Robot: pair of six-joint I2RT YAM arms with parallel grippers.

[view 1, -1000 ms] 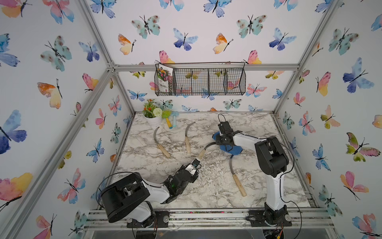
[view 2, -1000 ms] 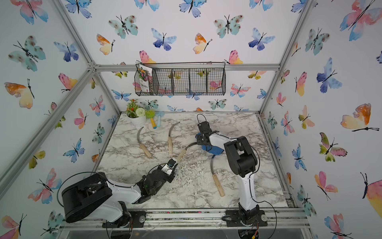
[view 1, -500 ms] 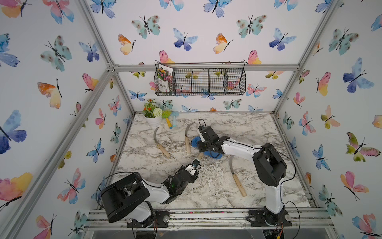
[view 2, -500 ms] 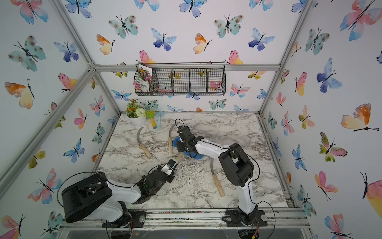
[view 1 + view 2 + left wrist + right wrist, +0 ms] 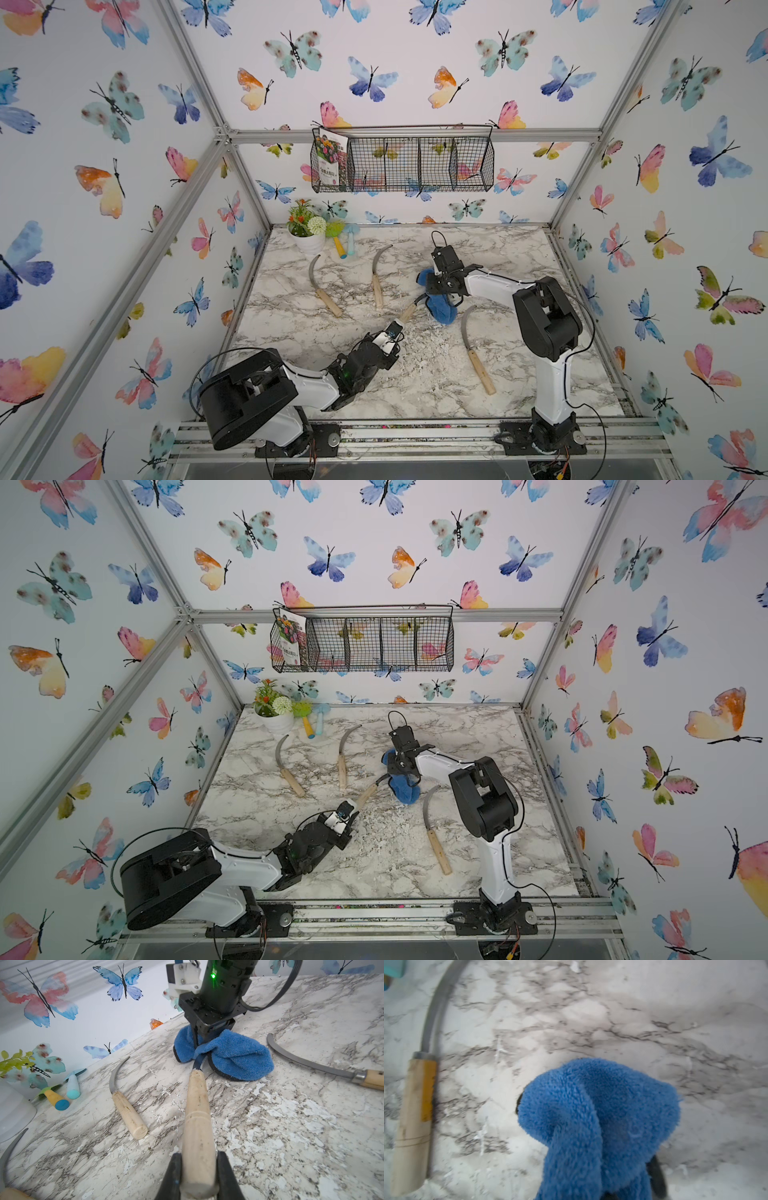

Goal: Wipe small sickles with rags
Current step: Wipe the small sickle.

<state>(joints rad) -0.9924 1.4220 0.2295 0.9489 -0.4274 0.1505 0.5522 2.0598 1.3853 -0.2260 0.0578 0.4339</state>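
Note:
My left gripper (image 5: 199,1156) is shut on the butt of a small sickle's pale wooden handle (image 5: 197,1109); both top views show this gripper (image 5: 395,328) (image 5: 347,808) low over the marble. That sickle's grey blade runs into the fluffy blue rag (image 5: 440,309) (image 5: 234,1057) (image 5: 600,1115) and is mostly hidden by it. My right gripper (image 5: 438,291) (image 5: 401,766) is shut on the rag, which is bunched over the blade. Three more sickles lie flat: two at the back left (image 5: 326,293) (image 5: 376,278) and one in front of the right arm (image 5: 478,361).
A white flower pot (image 5: 309,241) and toy tools with yellow and light-blue handles (image 5: 345,249) stand at the back left corner. A wire basket (image 5: 403,166) hangs on the back wall. White flecks (image 5: 424,349) litter the marble near the left gripper.
The right gripper swept the rag left along the held blade toward its handle, then came back right. The left gripper and its sickle have stayed put.

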